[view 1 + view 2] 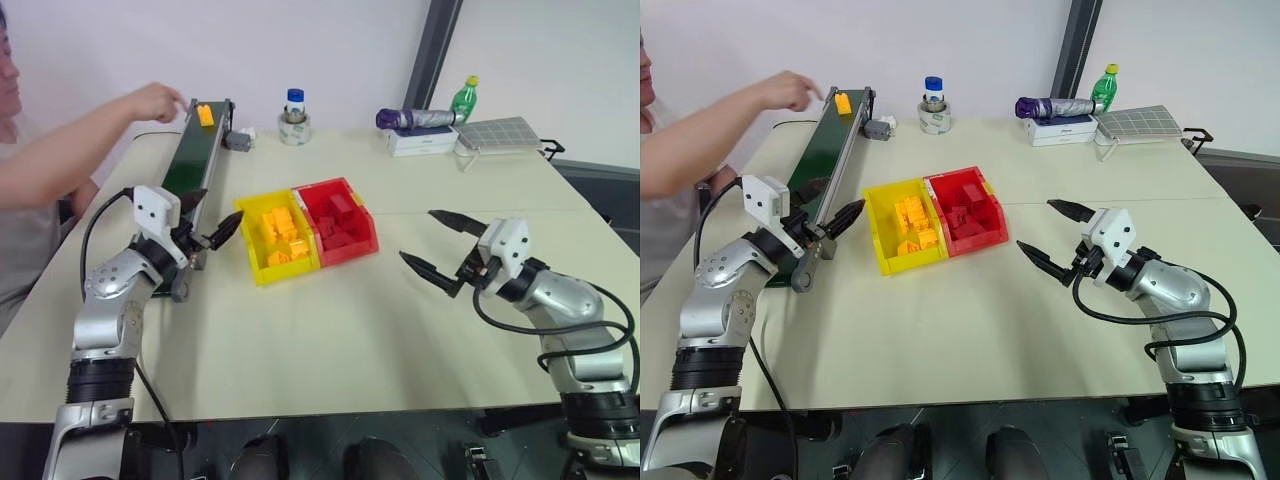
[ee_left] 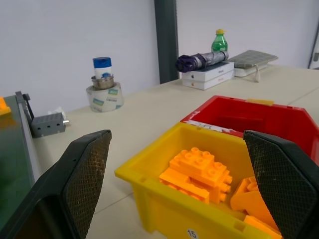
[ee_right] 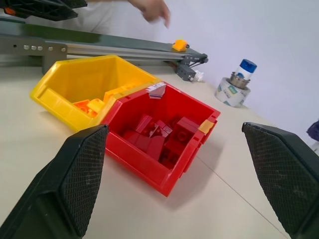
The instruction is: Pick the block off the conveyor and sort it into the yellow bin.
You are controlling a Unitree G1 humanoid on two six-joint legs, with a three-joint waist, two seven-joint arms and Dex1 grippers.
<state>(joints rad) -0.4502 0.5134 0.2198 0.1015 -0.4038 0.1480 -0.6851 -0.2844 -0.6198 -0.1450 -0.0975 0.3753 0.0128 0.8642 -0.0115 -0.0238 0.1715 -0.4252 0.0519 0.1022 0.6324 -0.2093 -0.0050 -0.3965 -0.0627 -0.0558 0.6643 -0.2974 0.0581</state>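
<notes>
Block [image 1: 204,115] on far end of conveyor [image 1: 187,160], eleven o'clock from yellow bin [image 1: 253,262]; left gripper [image 1: 212,216] and right gripper [image 1: 437,246] both spread wide, empty.

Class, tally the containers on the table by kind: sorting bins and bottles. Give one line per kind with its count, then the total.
Sorting bins: 2, the yellow bin and red bin
Bottles: 2, green bottle and blue-capped bottle
Total: 4

Right tool [image 3: 184,184] gaping over the worktop [image 3: 60,199], nothing held.
Red bin [image 3: 164,174] of dark red blocks [image 3: 162,137] joins yellow bin [image 3: 70,82]; block [image 3: 180,45] on conveyor [image 3: 99,47] beyond, hand [image 3: 151,10] above.
</notes>
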